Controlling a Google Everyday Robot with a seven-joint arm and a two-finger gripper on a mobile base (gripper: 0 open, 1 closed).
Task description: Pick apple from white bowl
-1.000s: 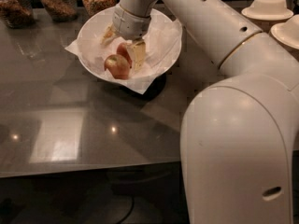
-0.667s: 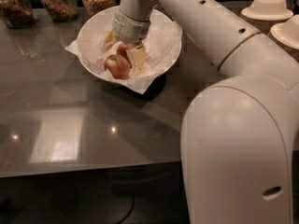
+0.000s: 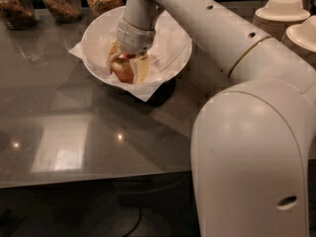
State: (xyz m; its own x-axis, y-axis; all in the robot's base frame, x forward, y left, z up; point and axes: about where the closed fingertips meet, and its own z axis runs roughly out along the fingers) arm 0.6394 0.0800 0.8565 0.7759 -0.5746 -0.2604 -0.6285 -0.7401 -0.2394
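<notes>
A reddish apple (image 3: 122,69) sits low inside the white bowl (image 3: 94,31), toward the bowl's near side, on the crinkled white paper (image 3: 170,43) that lines it. The gripper (image 3: 126,73) reaches down into the bowl at a tilt from above. Its two pale fingers (image 3: 141,69) stand on either side of the apple, but the jaws are still wide and closing and do not yet hold the fruit between them. The apple still rests on the paper. One corner of the paper hangs over the bowl's near rim onto the grey table (image 3: 74,132).

The bowl stands toward the far side of the table. Behind it, along the far edge, are three glass jars (image 3: 61,3) of brown grain. At the far right are stacked beige paper bowls (image 3: 284,9), turned upside down. The robot's thick white arm (image 3: 247,142) fills the right of the view, running from the near corner up and across to the bowl.
</notes>
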